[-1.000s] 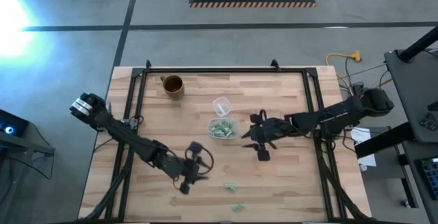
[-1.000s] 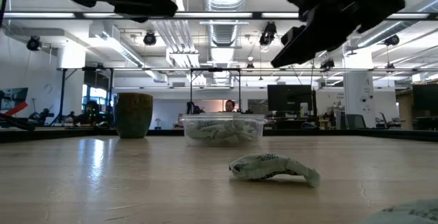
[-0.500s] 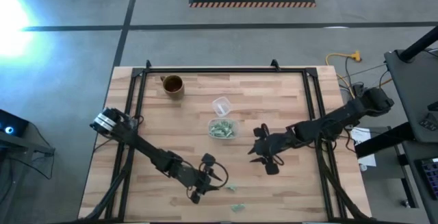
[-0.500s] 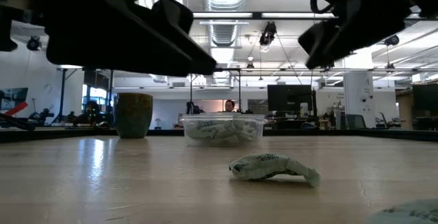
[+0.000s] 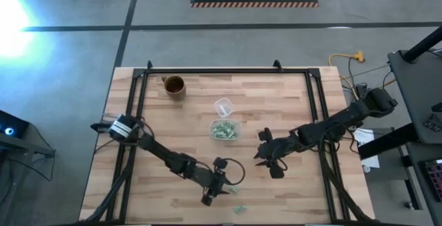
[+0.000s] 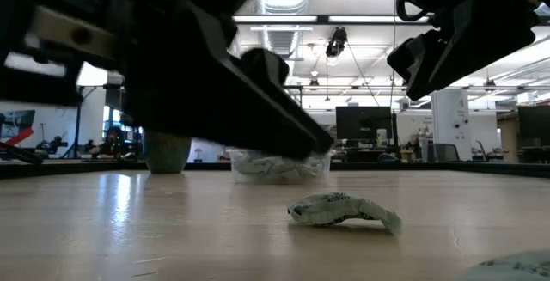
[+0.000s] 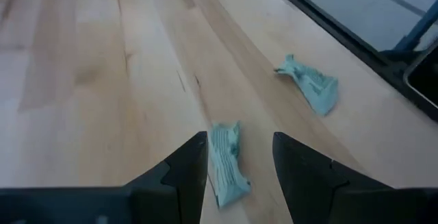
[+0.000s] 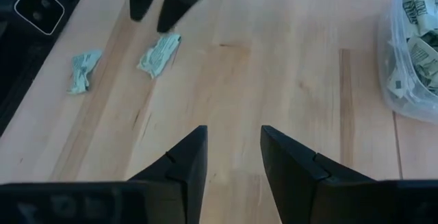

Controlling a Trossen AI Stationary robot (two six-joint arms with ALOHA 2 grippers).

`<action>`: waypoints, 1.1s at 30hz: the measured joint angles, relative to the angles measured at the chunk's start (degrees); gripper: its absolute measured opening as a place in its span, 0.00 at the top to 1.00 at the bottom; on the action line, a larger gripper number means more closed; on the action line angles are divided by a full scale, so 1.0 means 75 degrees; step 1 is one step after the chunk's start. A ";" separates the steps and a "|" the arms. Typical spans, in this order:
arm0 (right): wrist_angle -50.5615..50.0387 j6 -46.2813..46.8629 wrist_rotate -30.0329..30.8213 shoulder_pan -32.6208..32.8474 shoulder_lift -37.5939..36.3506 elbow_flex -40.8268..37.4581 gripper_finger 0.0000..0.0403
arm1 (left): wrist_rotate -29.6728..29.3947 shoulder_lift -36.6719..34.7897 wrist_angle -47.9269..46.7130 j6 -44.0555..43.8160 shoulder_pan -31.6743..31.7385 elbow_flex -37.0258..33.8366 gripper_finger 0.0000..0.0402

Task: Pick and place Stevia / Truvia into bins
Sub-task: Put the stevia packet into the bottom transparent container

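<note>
I see most packets already in the bin [image 5: 224,130] at frame center; 2 lie loose at the lower middle. My left gripper [image 7: 239,157], fingers spread, is coming down toward the nearer packet [image 7: 225,164], while the right gripper [image 8: 229,152] hangs spread and empty.

The bin [image 5: 224,130] is sitting in the middle of the table [image 5: 290,198], with packets inside it. The mug [image 5: 174,86] is standing far behind it to the left, and the small cup [image 5: 223,106] is sitting just behind it. Two loose packets [image 5: 234,189] [image 5: 239,209] are lying near the front edge, close together.
</note>
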 joint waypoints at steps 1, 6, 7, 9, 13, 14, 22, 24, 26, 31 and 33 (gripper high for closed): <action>0.0003 0.0019 0.0000 0.0000 0.0000 0.0000 0.68 | 0.0056 0.0062 0.0030 -0.0042 0.0038 0.0048 0.63; -0.0006 0.0029 0.0024 0.0020 0.0000 -0.0009 0.68 | 0.0230 0.0246 0.0006 -0.0070 0.0100 0.0159 0.63; 0.0019 0.0029 0.0029 0.0020 0.0000 -0.0009 0.68 | 0.0232 0.0272 0.0012 -0.0078 0.0105 0.0185 0.63; -0.0002 0.0029 0.0029 0.0023 0.0000 -0.0029 0.69 | 0.0240 0.0289 -0.0070 -0.0210 0.0122 0.0204 0.63; 0.0000 0.0029 0.0035 0.0032 0.0003 -0.0044 0.70 | 0.0265 0.0292 -0.0392 -0.0435 0.0229 0.0198 0.63; 0.0010 0.0029 0.0035 0.0034 0.0002 -0.0044 0.69 | 0.0261 0.0292 -0.0425 -0.0453 0.0242 0.0184 0.63; 0.0018 0.0029 0.0041 0.0032 0.0003 -0.0056 0.70 | 0.0288 0.0292 -0.0751 -0.0639 0.0260 0.0144 0.63; 0.0018 0.0029 0.0042 0.0032 0.0003 -0.0058 0.70 | 0.0304 0.0292 -0.0805 -0.0650 0.0284 0.0142 0.63; 0.0021 0.0029 0.0044 0.0035 0.0003 -0.0065 0.70 | 0.0367 0.0292 -0.0801 -0.0650 0.0295 0.0137 0.63; 0.0018 0.0028 0.0052 0.0032 0.0003 -0.0067 0.71 | 0.0382 0.0292 -0.0804 -0.0643 0.0295 0.0137 0.64; 0.0018 0.0029 0.0052 0.0032 0.0003 -0.0070 0.71 | 0.0389 0.0292 -0.0807 -0.0641 0.0298 0.0137 0.66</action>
